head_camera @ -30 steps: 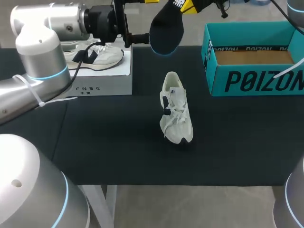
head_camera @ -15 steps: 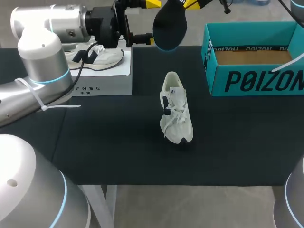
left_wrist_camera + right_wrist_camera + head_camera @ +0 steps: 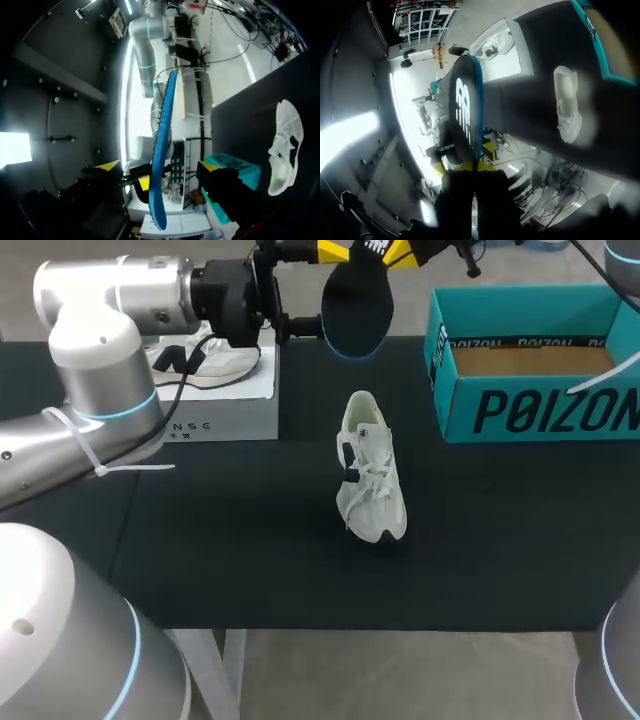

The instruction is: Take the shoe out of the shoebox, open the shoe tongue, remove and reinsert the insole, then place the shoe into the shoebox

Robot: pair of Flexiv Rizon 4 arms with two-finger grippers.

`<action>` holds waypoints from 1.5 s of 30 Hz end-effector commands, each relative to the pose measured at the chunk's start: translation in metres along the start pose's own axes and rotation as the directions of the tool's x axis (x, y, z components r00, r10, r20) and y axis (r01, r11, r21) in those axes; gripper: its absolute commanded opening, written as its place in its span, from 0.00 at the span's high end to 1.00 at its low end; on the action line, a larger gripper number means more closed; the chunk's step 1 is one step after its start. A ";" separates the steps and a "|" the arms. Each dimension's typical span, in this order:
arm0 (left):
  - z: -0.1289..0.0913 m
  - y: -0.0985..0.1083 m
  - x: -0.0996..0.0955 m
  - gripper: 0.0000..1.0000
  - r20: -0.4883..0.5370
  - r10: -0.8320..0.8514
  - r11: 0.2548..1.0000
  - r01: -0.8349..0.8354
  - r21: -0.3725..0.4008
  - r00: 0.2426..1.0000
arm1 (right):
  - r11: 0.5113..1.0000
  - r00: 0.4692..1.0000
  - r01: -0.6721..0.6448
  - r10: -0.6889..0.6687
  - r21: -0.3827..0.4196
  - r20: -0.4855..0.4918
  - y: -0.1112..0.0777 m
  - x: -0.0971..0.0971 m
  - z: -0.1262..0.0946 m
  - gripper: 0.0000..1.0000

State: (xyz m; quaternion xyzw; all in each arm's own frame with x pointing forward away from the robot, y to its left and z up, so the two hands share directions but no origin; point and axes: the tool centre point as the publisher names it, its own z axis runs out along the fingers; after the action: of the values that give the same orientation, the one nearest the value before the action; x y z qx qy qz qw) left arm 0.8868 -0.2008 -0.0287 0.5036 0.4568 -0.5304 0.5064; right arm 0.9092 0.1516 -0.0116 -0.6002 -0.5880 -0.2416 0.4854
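Broadly, the black table (image 3: 250,560) carries an open teal shoebox (image 3: 530,410) at its far right. A white box (image 3: 225,412) sits at the far left with a sneaker (image 3: 225,362) on top. The white shoe (image 3: 371,472) stands on its sole near the table's middle, apart from both boxes. Beyond it the insole (image 3: 357,302), black with a blue rim, hangs in the air, clamped at its upper end by the right gripper (image 3: 405,250). The left gripper (image 3: 325,288) is spread wide; in its wrist view the insole sits edge-on between the fingers, touching neither.
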 end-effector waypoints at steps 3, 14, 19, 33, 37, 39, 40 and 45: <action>0.005 0.012 0.000 0.30 0.000 0.017 1.000 -0.017 0.023 1.000 | 1.000 1.000 -0.015 0.015 -0.001 0.010 -0.001 -0.002 0.003 1.00; 0.006 0.005 0.003 0.66 -0.003 0.034 0.999 -0.033 0.041 0.999 | 1.000 1.000 -0.020 0.020 -0.005 0.001 -0.001 -0.005 0.005 1.00; 0.005 0.002 0.007 1.00 -0.014 0.026 0.999 -0.026 0.048 1.000 | 1.000 1.000 -0.022 0.022 -0.008 0.002 -0.002 -0.006 0.003 1.00; 0.011 -0.005 0.006 1.00 -0.020 0.026 0.997 -0.024 0.075 0.999 | 0.995 1.000 0.001 0.000 -0.097 0.010 -0.005 -0.002 -0.013 1.00; 0.008 -0.006 0.006 1.00 -0.022 0.022 0.997 -0.020 0.074 1.000 | 0.992 1.000 0.014 -0.012 -0.122 0.019 -0.009 -0.001 -0.021 0.09; 0.007 -0.005 0.006 1.00 -0.021 0.013 0.998 -0.012 0.066 1.000 | 0.989 0.999 0.023 -0.018 -0.149 0.034 -0.011 0.000 -0.025 0.00; 0.007 -0.005 0.005 1.00 -0.017 0.006 0.998 -0.005 0.063 1.000 | 0.986 0.999 0.031 -0.025 -0.163 0.039 -0.013 -0.001 -0.028 0.00; 0.006 -0.005 0.002 1.00 -0.011 0.011 0.998 -0.011 0.055 1.000 | 0.971 0.997 0.068 -0.056 -0.228 0.057 -0.020 -0.003 -0.041 0.00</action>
State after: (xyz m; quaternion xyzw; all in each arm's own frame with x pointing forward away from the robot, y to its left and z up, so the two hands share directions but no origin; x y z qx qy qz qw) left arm 0.8833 -0.2066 -0.0312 0.5230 0.4417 -0.5388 0.4910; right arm 0.9120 0.1198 0.0051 -0.6285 -0.5937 -0.2913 0.4093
